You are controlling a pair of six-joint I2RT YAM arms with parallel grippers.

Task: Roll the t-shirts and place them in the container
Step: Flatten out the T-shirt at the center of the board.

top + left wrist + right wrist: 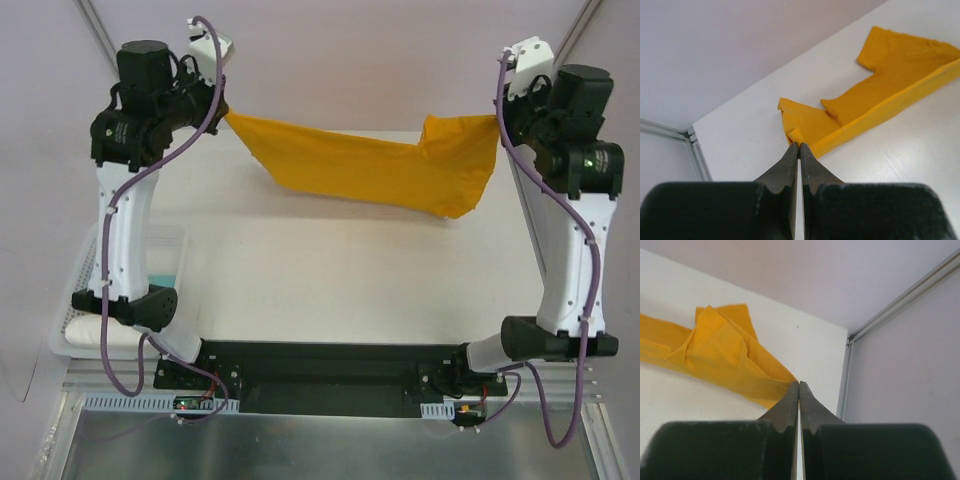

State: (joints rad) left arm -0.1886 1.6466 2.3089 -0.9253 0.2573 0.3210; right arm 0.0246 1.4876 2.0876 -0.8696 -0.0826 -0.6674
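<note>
The bright orange t-shirt (pixel 370 165) hangs stretched between my two grippers above the far part of the white table (pixel 330 280). My left gripper (pixel 226 112) is shut on its left corner; in the left wrist view the gripper (pixel 799 145) pinches the cloth (pixel 880 85) at the tips. My right gripper (pixel 497 118) is shut on the right corner; in the right wrist view the gripper (pixel 799 384) holds the shirt (pixel 720 355), which trails off to the left. The shirt sags in the middle, and a sleeve sticks up near the right end.
A clear plastic bin (pixel 75 300) stands off the table's left edge, with teal cloth (pixel 160 270) and white cloth (pixel 85 330) in it. Metal frame rails (pixel 95 30) run along the back corners. The black arm base plate (pixel 320 375) lies along the near edge.
</note>
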